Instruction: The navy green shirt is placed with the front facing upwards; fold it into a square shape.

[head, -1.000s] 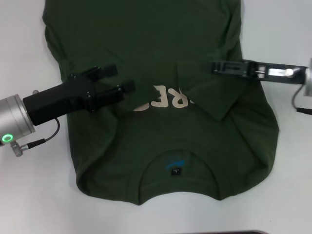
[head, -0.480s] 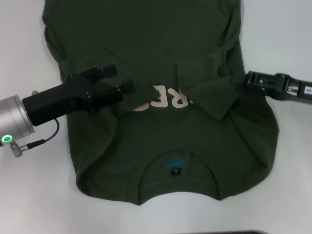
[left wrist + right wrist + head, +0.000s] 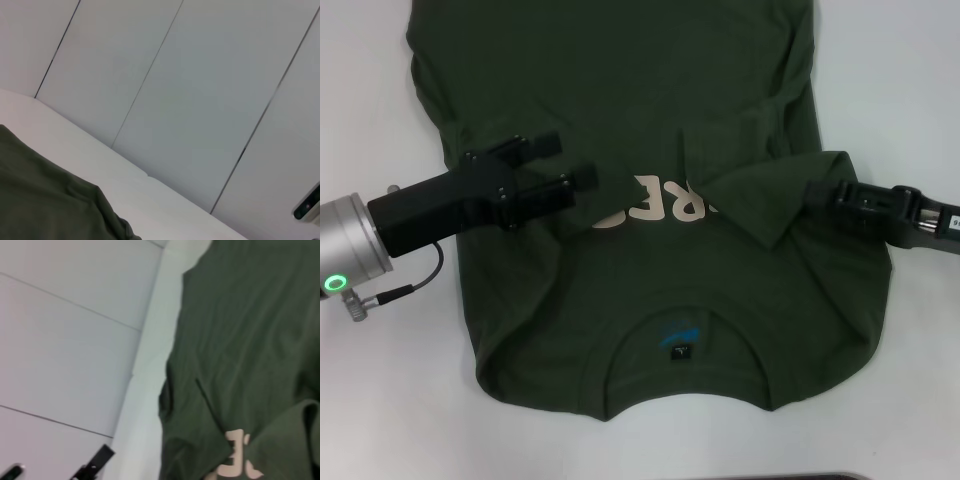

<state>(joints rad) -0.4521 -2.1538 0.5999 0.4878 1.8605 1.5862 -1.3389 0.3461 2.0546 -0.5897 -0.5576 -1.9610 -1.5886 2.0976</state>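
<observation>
Head view: both claws are working at the soft navy green shirt point(image 3: 650, 130).
Left claw point(image 3: 578, 185), spread, is hovering beside its lettering; right claw point(image 3: 817, 193), grip untellable, is sitting at its limp edge, best pinched at folds.

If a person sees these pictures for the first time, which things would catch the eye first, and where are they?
First comes the dark green shirt spread over the white table, with both sleeves folded in over the pale letters on its chest. Next, the left pincer, open, reaches in over the shirt's left side beside the letters. The right pincer lies over the shirt's right edge.
</observation>
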